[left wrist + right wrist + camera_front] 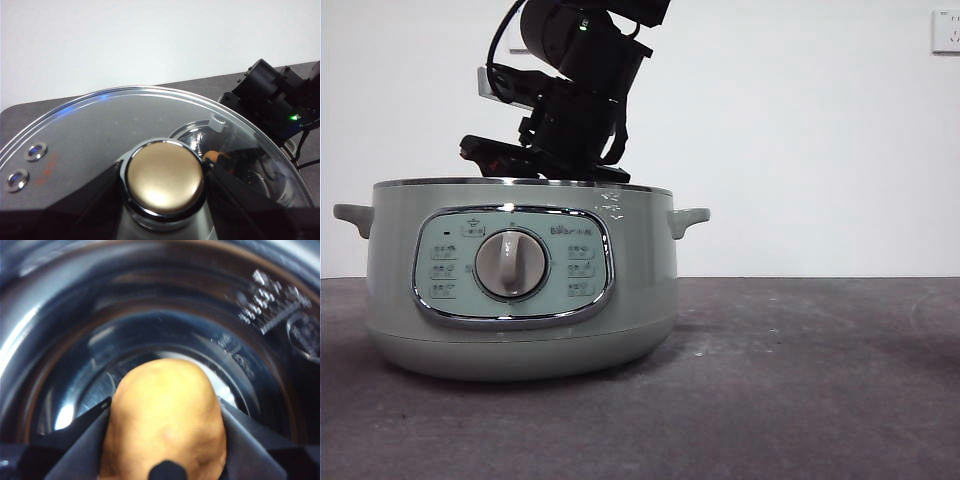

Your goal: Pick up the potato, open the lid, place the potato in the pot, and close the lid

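The pale green pot (520, 290) stands on the table with its top uncovered. My right arm (575, 90) reaches down from above into its mouth. In the right wrist view my right gripper (165, 405) is shut on the orange-brown potato (165, 385), which hangs inside the pot's dark inner bowl (150, 315). My left gripper (164, 167) is shut on the lid's round knob (165, 185) and holds the glass lid (95, 130) off the pot. Through the glass a sliver of the potato (213, 156) shows. The lid is out of the front view.
The pot's control panel and dial (512, 264) face the front camera, with small handles (688, 218) on each side. Dark grey table (800, 380) stretches to the right of the pot. A white wall socket (946, 30) sits at the top right.
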